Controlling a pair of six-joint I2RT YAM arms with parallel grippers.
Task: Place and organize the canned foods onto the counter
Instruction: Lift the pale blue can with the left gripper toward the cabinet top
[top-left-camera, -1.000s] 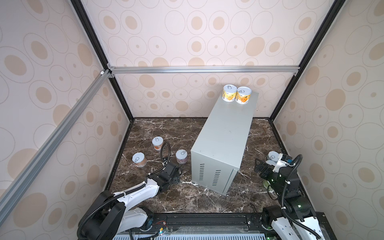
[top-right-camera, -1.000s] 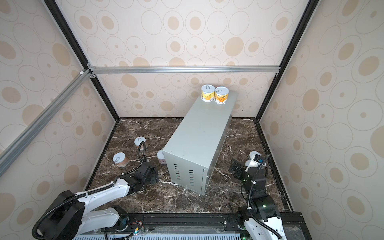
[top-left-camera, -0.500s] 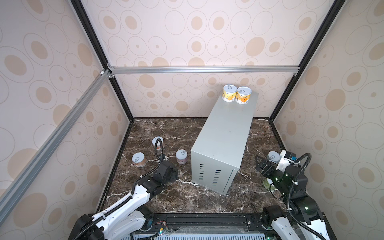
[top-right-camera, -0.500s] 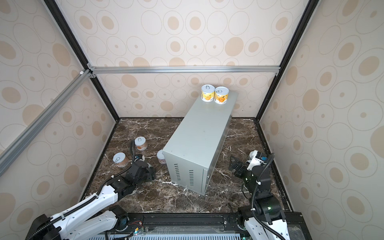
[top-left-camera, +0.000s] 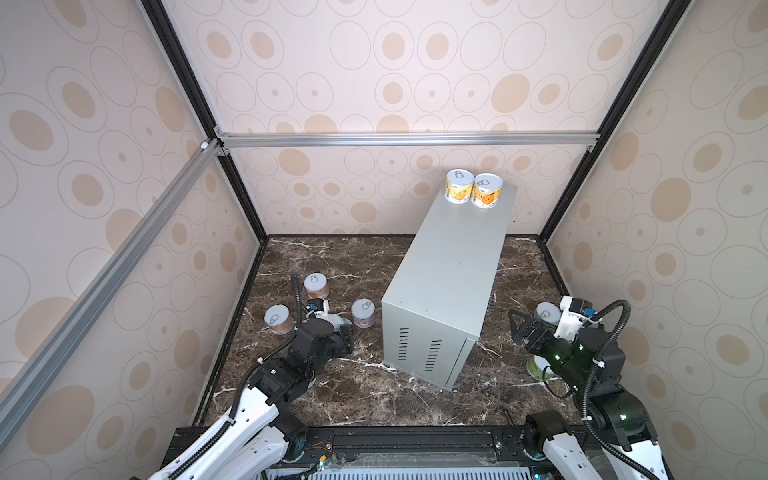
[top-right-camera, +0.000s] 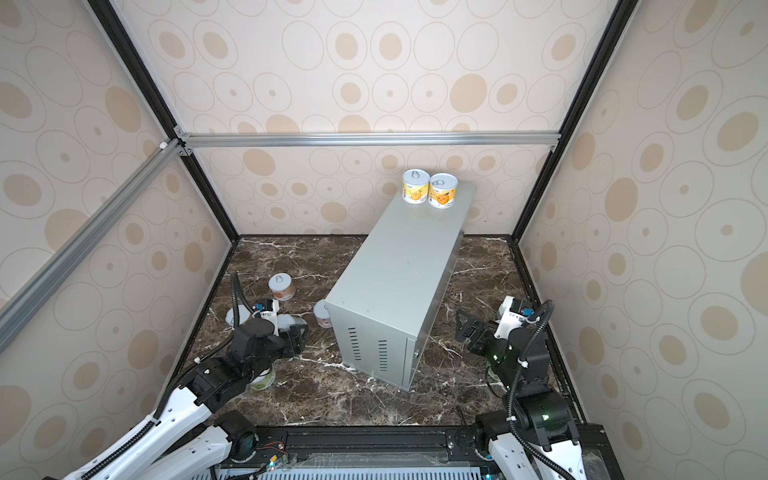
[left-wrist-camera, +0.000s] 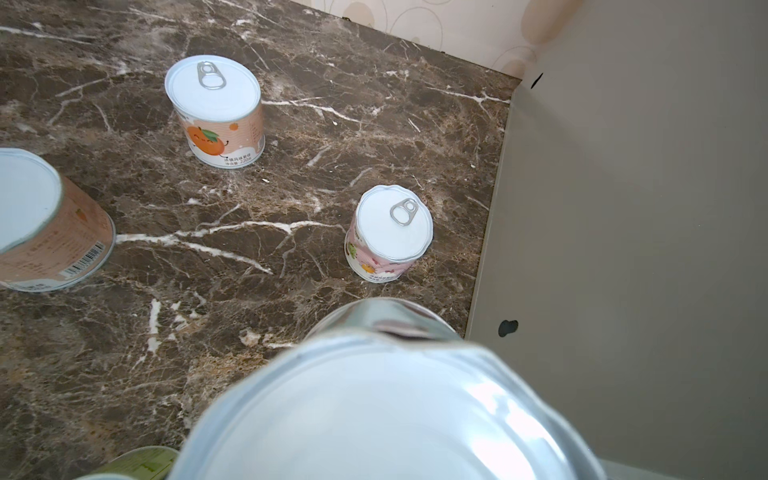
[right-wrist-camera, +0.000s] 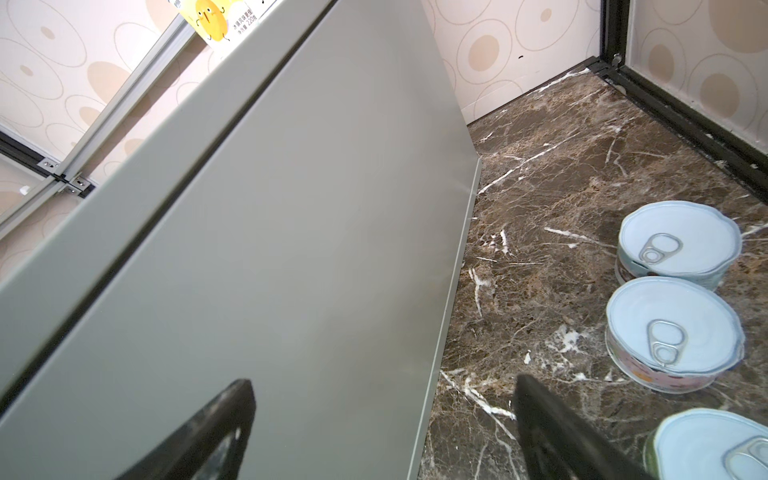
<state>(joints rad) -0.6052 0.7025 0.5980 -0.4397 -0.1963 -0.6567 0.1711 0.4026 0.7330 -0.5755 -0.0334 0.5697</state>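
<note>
a dark brown marble surface with white veins (top-left-camera: 357, 403) is lying as the floor of the cell, and pale cream wallpapered walls with beige ovals (top-left-camera: 395, 83) are closing it in on three sides. silver aluminium bars (top-left-camera: 407, 139) are running along the back and left walls, meeting black corner posts (top-left-camera: 183, 70).

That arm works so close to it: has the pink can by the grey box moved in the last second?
No. The pink can stands in the same spot, close beside the counter's vented-end corner.
</note>
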